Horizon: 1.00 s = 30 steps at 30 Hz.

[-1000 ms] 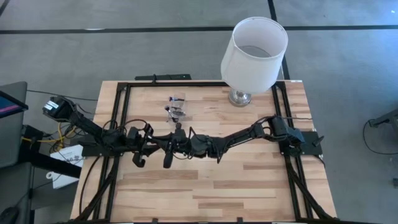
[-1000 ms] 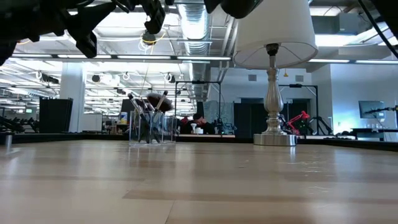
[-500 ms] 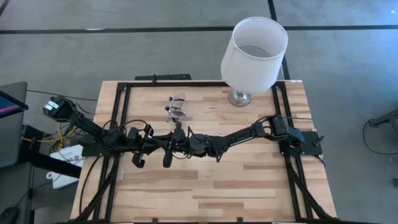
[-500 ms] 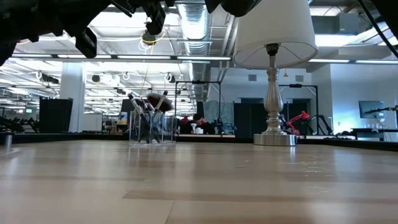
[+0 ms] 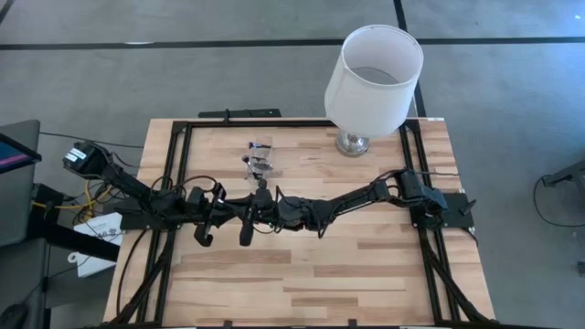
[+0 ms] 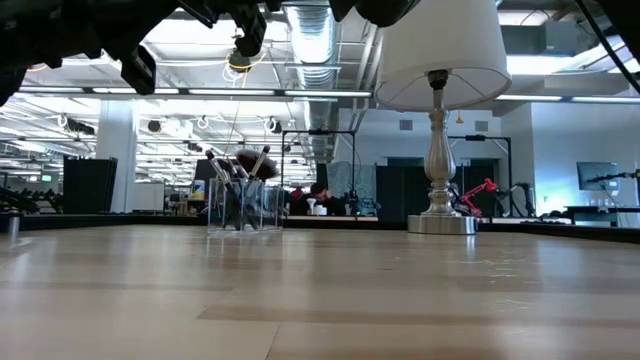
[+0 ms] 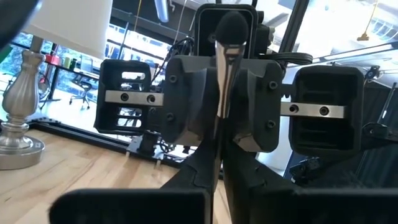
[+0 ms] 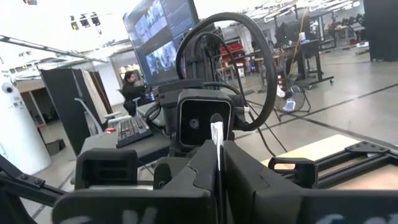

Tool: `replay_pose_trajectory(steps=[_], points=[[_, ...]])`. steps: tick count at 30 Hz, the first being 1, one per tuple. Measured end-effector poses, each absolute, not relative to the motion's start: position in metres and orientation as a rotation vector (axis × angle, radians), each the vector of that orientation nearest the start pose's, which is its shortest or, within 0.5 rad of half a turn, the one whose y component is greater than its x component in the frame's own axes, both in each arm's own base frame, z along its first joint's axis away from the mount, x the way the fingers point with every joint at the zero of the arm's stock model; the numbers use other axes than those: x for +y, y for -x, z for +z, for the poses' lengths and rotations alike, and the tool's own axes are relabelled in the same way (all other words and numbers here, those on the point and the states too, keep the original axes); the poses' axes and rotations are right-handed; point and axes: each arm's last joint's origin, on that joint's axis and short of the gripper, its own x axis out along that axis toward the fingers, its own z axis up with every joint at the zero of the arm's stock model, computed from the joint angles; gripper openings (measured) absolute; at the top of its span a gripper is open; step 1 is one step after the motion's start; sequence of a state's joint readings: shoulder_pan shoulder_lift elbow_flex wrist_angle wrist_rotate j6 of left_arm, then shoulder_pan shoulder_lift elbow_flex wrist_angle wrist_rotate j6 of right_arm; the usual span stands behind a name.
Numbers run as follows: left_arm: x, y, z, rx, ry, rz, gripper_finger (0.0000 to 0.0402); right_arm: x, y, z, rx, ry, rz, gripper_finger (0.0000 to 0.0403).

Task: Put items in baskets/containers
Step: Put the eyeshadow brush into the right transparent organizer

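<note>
One makeup brush (image 7: 222, 93) stands upright, pinched between the right gripper (image 7: 221, 134) and the left gripper (image 8: 217, 163), both clamped on it, meeting nose to nose above mid-table. At twelve o'clock from them, the clear cup (image 6: 244, 203) holds the other brushes (image 6: 240, 165). The lamp (image 5: 372, 82) stands at two o'clock.

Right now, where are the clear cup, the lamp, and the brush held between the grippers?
clear cup (image 6: 244, 208): low view, its front wall.
lamp (image 5: 375, 66): high view, side of the white shade.
brush (image 7: 224, 68): left wrist view, its silver ferrule below the dark head.
</note>
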<state>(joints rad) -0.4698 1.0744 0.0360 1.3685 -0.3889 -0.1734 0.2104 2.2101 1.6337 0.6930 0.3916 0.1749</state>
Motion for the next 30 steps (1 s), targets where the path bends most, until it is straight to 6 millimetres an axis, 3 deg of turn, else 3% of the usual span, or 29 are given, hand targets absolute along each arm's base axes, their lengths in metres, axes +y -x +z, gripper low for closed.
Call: replay_pose_trajectory(steps=[13, 21, 24, 27, 30], points=[[-0.062, -0.148, 0.186, -0.288, 0.329, -0.078, 0.0012, 0.096, -0.494, 0.252, -0.047, -0.149, -0.176, 0.012], [-0.063, -0.15, 0.177, -0.204, 0.31, -0.073, 0.0012, 0.103, -0.451, 0.319, 0.101, -0.026, -0.152, 0.0165], [-0.064, -0.152, 0.171, -0.137, 0.306, -0.068, 0.0012, 0.103, -0.431, 0.334, 0.204, -0.033, -0.148, 0.017], [-0.064, -0.152, 0.167, -0.103, 0.299, -0.068, 0.0012, 0.097, -0.423, 0.332, 0.305, -0.114, -0.177, 0.0171], [-0.064, -0.152, 0.166, -0.089, 0.293, -0.066, 0.0012, 0.09, -0.432, 0.313, 0.366, -0.176, -0.213, 0.0167]])
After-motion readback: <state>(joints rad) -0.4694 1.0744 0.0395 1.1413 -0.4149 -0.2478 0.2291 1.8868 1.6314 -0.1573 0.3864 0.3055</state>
